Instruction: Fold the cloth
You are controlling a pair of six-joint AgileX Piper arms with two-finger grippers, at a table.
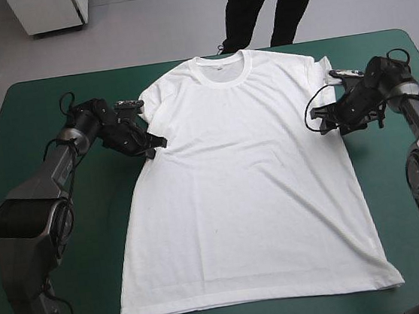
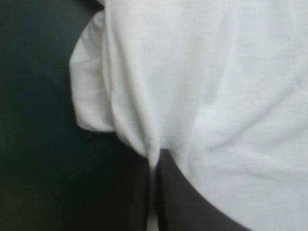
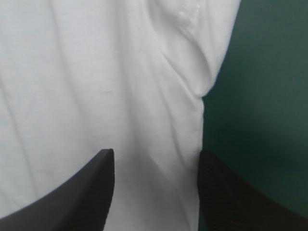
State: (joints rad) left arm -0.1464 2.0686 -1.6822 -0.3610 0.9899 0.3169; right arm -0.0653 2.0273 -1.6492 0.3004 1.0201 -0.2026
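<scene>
Currently white T-shirt spread flat on teal-green worktop, collar toward far edge, hem toward near edge. Left end effector at garment's side edge on robot's left, just under armpit. Its black fingers are clenched, thin fold of white fabric pinched between them. Left sleeve lies just beside on cover. Right end effector released at opposite side edge below other armpit, fingers apart: one over fabric, other at fabric's edge beside bare cover.
</scene>
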